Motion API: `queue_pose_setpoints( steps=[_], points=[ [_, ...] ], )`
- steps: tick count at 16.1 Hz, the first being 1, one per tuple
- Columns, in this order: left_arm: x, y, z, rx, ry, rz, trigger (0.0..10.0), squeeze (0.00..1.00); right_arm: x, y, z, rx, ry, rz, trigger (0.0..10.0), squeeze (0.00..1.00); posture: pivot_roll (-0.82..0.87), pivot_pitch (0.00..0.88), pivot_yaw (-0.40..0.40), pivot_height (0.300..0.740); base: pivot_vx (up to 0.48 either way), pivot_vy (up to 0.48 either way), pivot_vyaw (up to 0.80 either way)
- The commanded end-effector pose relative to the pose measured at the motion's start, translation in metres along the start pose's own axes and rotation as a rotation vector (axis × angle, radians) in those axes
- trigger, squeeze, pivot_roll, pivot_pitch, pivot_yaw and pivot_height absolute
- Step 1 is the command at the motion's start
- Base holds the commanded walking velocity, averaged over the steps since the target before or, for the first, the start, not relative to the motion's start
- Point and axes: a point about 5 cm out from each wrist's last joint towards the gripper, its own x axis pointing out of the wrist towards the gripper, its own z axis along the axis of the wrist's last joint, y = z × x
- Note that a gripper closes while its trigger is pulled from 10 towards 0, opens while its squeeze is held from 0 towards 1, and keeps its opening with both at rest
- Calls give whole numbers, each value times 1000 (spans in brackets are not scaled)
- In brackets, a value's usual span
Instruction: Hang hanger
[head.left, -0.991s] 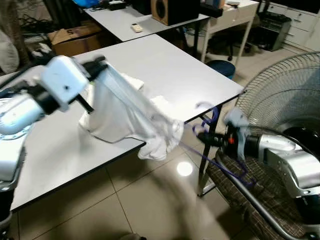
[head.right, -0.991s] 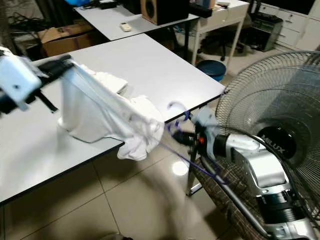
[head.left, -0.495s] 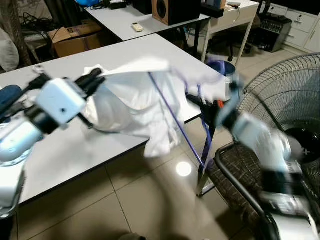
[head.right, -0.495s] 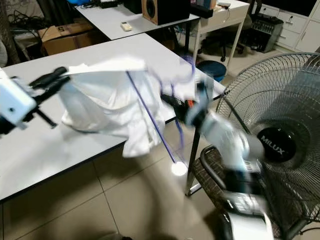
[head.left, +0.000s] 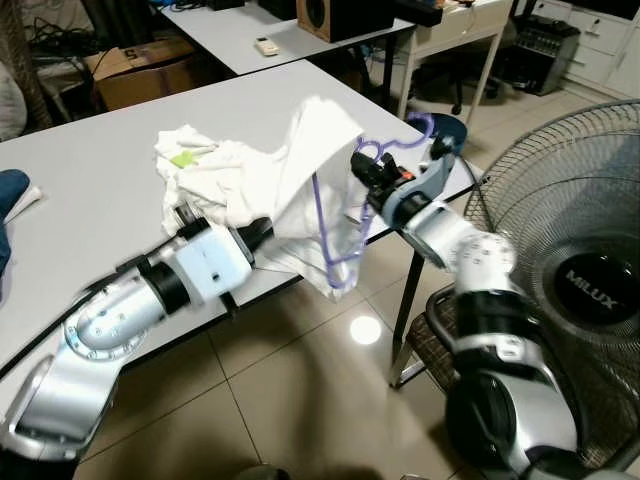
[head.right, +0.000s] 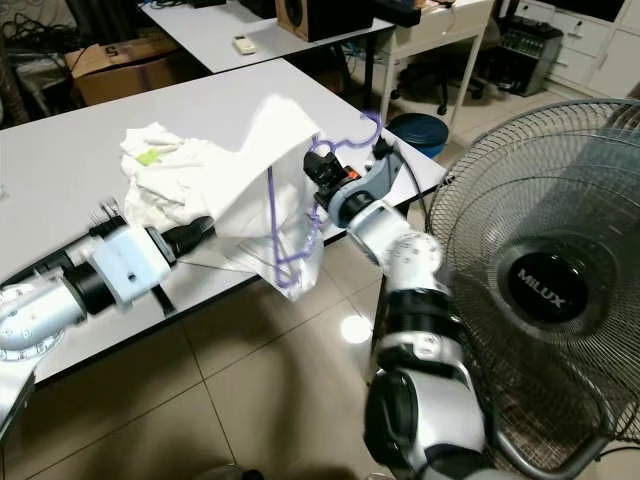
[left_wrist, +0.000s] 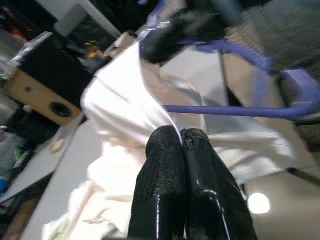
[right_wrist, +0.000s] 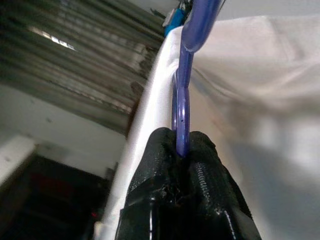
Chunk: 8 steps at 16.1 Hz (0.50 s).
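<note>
Now right fingers (right_wrist: 187, 150) clamped on purple hanger (head.left: 325, 215), left fingers (left_wrist: 185, 150) pinching white garment (head.left: 300, 165)

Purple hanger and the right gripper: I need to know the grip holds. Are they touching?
Touching. In the right wrist view the right gripper has both black fingers closed on the purple hanger, whose bar runs out from between the fingertips, beside the white garment.
</note>
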Motion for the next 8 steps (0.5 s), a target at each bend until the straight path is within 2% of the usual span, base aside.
queue_pose_setpoints(
  steps=[1, 3, 5, 6, 8],
  points=[
    [-2, -3, 8, -10, -27, -40, 0, 0, 7, 16, 8, 36, -54, 47, 10000, 0, 6, 6, 54, 740, 0, 0, 0],
    [-1, -13, 17, -75, -76, -90, 0, 0, 16, 22, 4, 103, -78, 53, 10000, 0, 14, 17, 53, 740, 0, 0, 0],
    [3, -30, 30, -228, -147, -194, 0, 0, 24, 26, 2, 173, -120, 43, 10000, 0, 19, 25, 54, 740, 0, 0, 0],
    [6, -37, 39, -332, -200, -217, 0, 0, 29, 28, 0, 190, -154, 28, 10000, 0, 18, 28, 55, 740, 0, 0, 0],
    [11, -38, 49, -430, -257, -215, 0, 0, 33, 31, -5, 235, -180, 23, 10000, 0, 19, 31, 57, 740, 0, 0, 0]
  ],
)
